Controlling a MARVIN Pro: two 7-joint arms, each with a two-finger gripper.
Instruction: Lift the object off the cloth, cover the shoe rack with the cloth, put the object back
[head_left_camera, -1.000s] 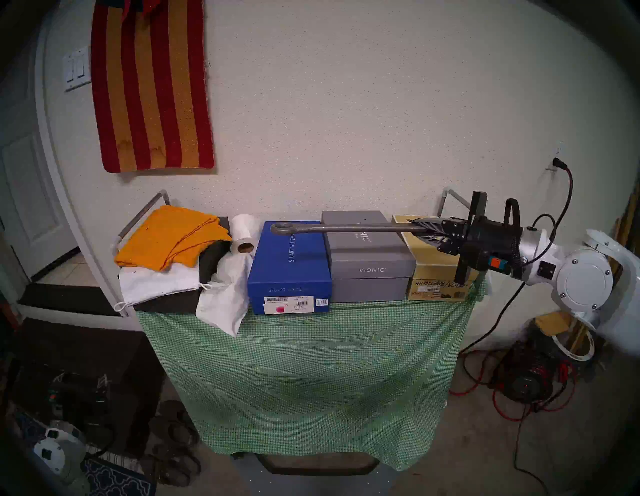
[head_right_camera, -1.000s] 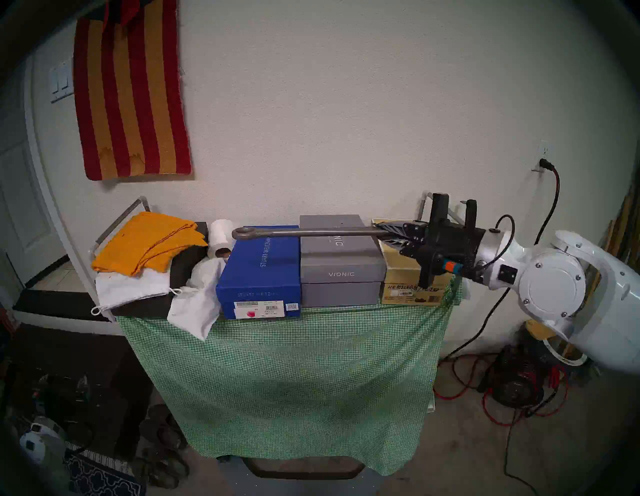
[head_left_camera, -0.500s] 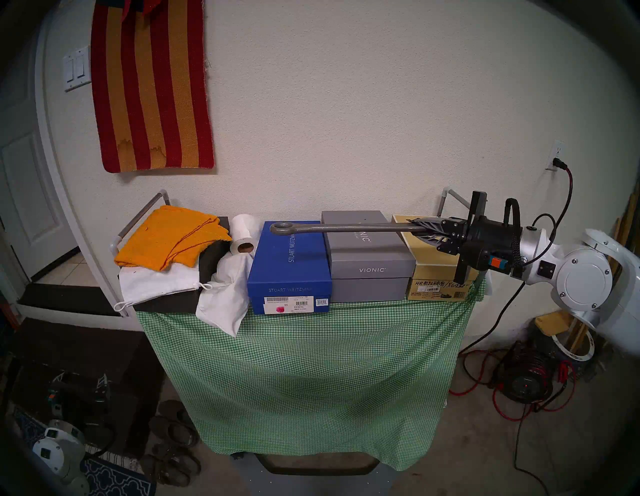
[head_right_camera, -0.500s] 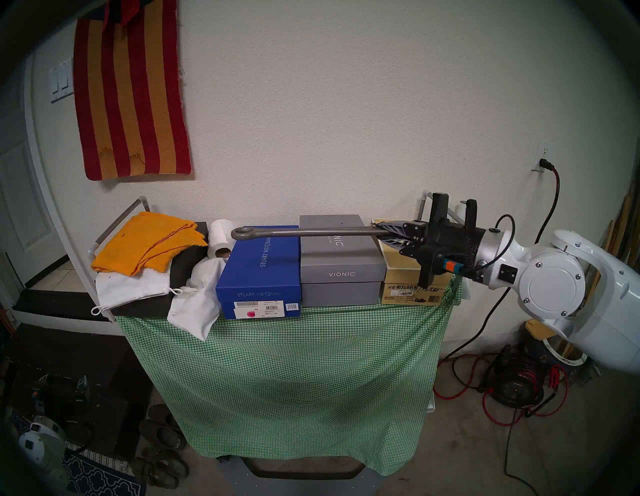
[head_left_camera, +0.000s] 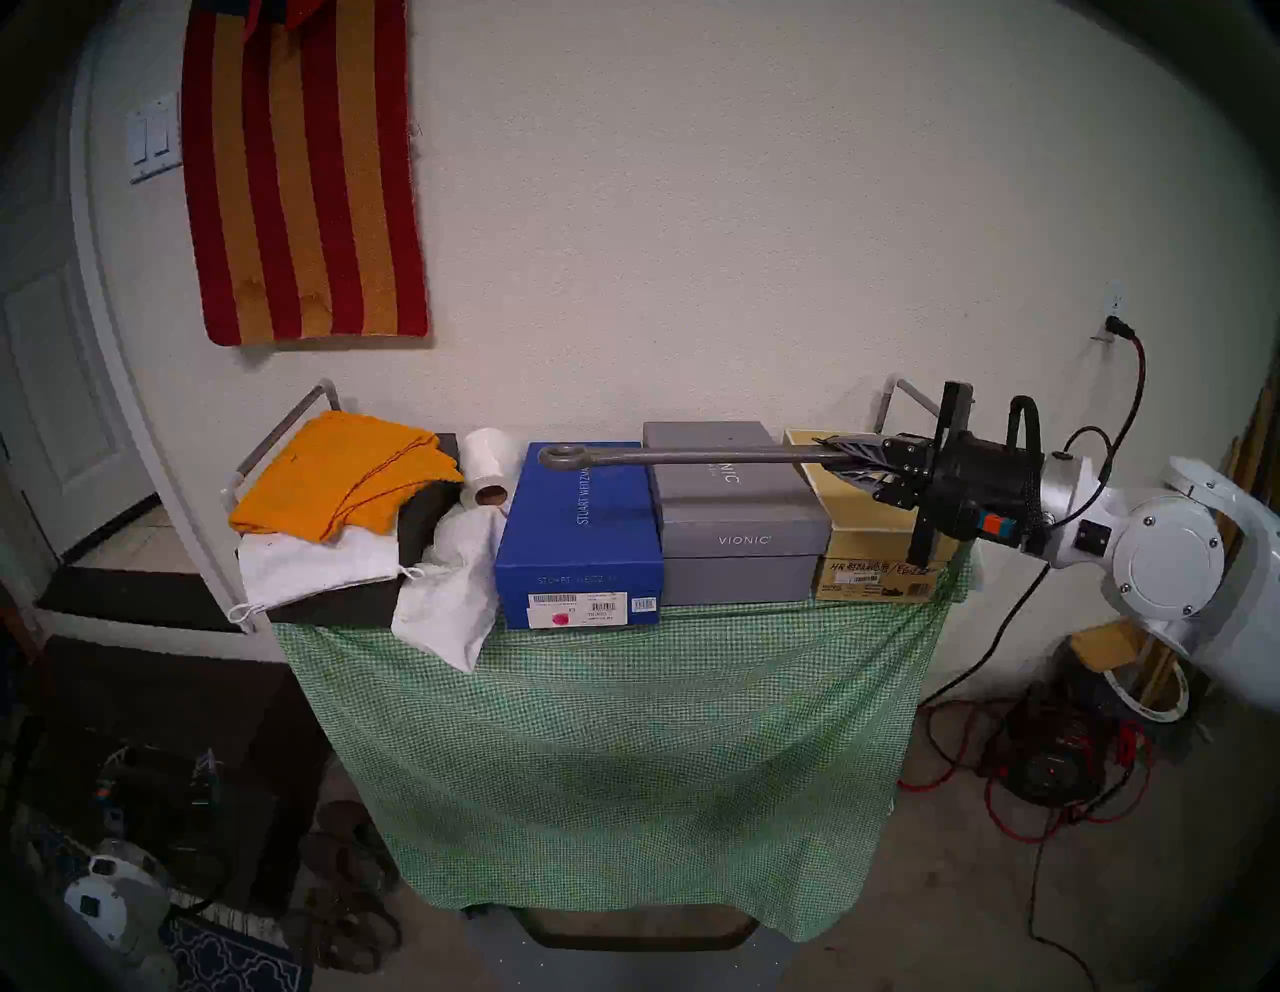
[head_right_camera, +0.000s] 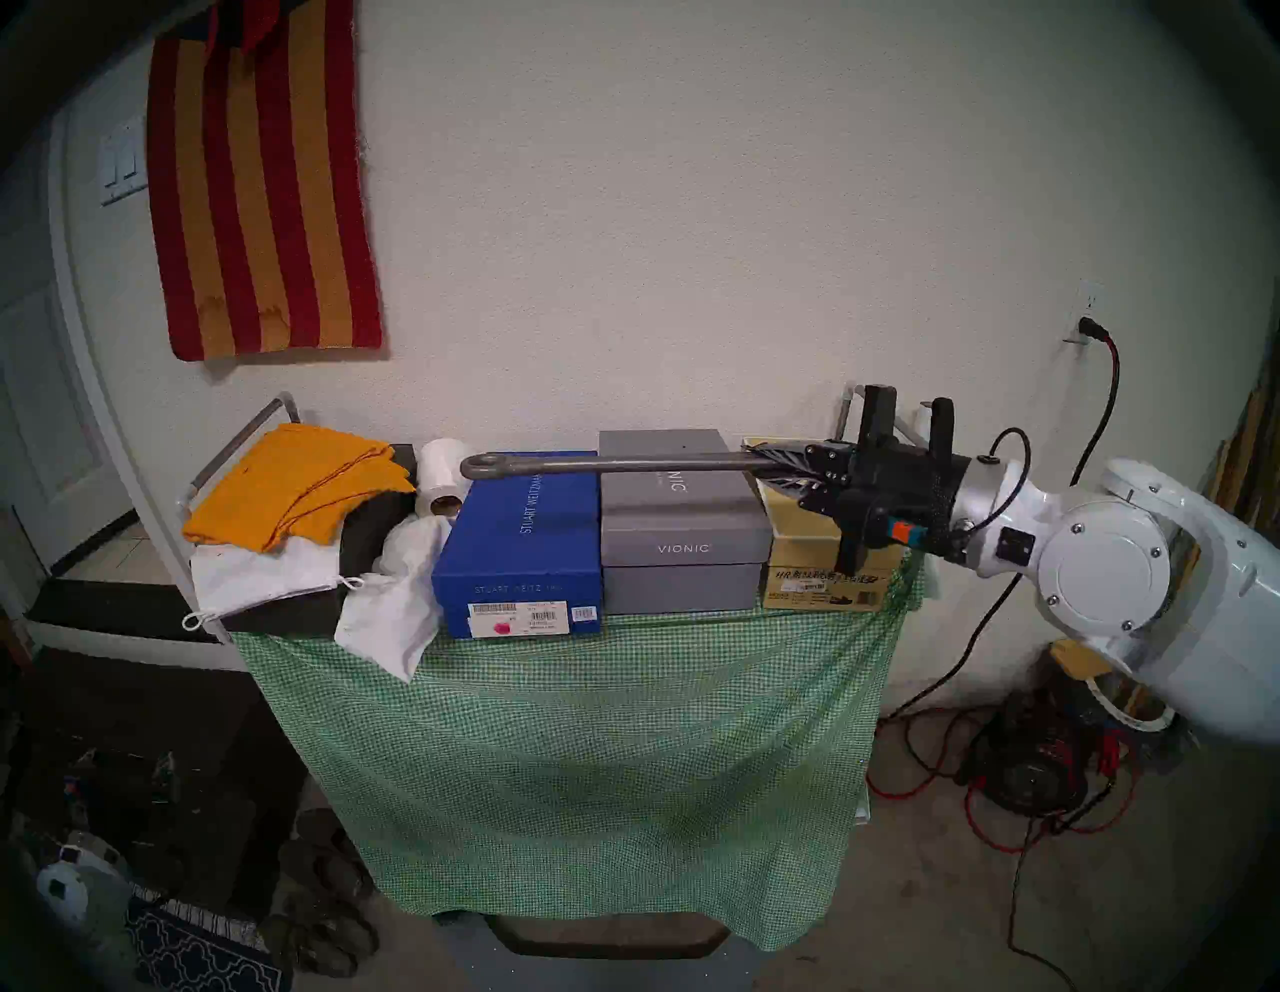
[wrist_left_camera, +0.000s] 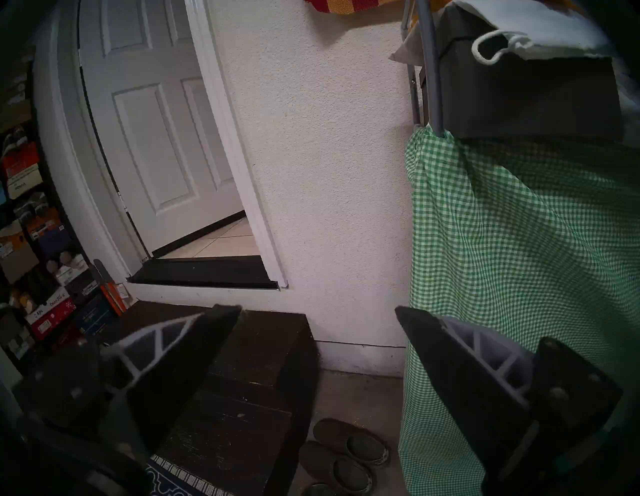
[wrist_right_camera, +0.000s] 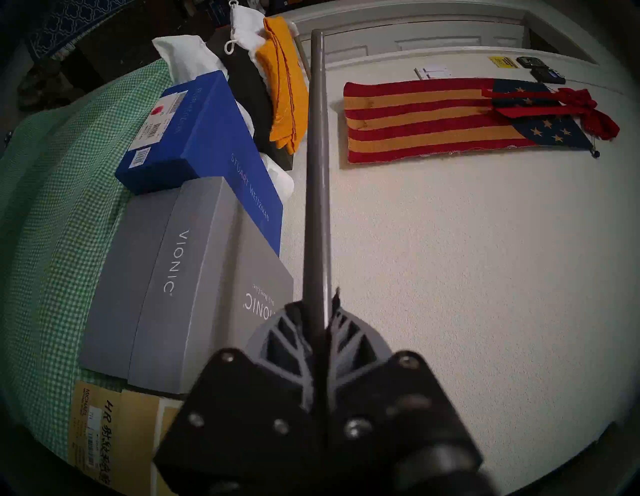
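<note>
The shoehorn is held level across the middle right of the head view, clamped at its blade end by the right gripper, whose fingers are shut tight on it; the ring end hangs free over the blue shoebox. Long overhang from an end grip: it could swing or slip in the fingers and knock the grey shoebox or the paper roll when lowered. The cloth is already draped over the front of the shoe rack, pinned under the boxes; a snag on it could drag them off. The tan shoebox sits under the gripper, at risk of collision. The left gripper is seen wide open and holding nothing, lower left, beside the cloth's hanging edge. All three boxes are lidded, so their contents cannot be told. An orange folded cloth and white bags lie on top of the rack at the left.
</note>
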